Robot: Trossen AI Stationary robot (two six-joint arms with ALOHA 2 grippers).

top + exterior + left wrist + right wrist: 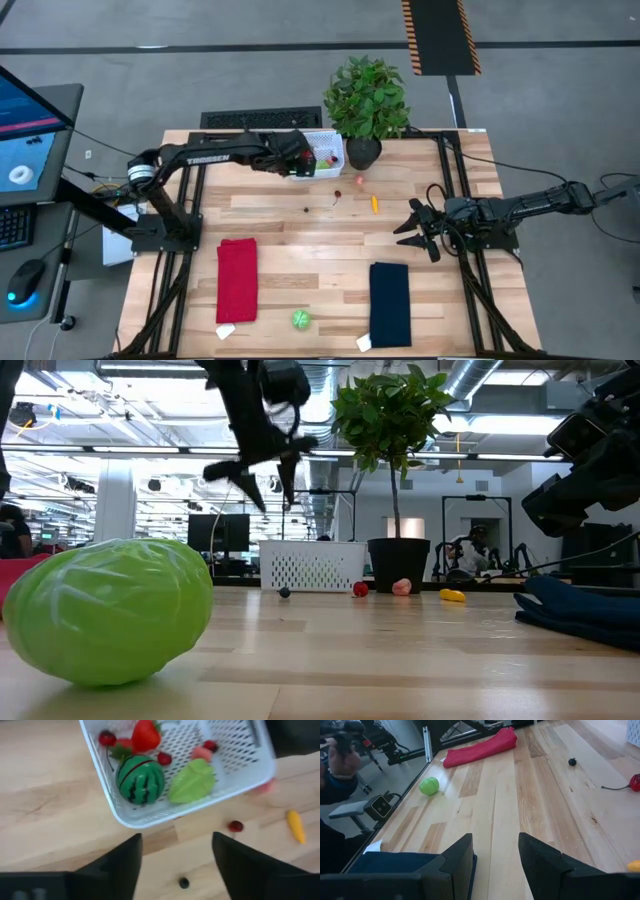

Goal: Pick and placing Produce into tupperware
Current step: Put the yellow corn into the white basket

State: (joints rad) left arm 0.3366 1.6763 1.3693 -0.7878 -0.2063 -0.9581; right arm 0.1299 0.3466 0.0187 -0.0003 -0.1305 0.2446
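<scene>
A potted plant (367, 100) stands at the table's (280, 220) 12 o'clock edge. A red cloth (237, 280) lies at 7 o'clock, a navy cloth (390, 304) at 5. A keyboard (260, 119) sits beyond the far edge, and a monitor (25, 130) is at 9 o'clock.

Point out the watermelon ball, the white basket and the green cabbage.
watermelon ball (140, 779), left wrist view, its striped middle.
white basket (150, 815), left wrist view, its near rim.
green cabbage (105, 610), low view, its front.

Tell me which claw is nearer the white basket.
Left. The left claw hangs open right over the white basket at the table's far edge. The right claw waits well away, on the table's right side, past the small orange piece.
</scene>
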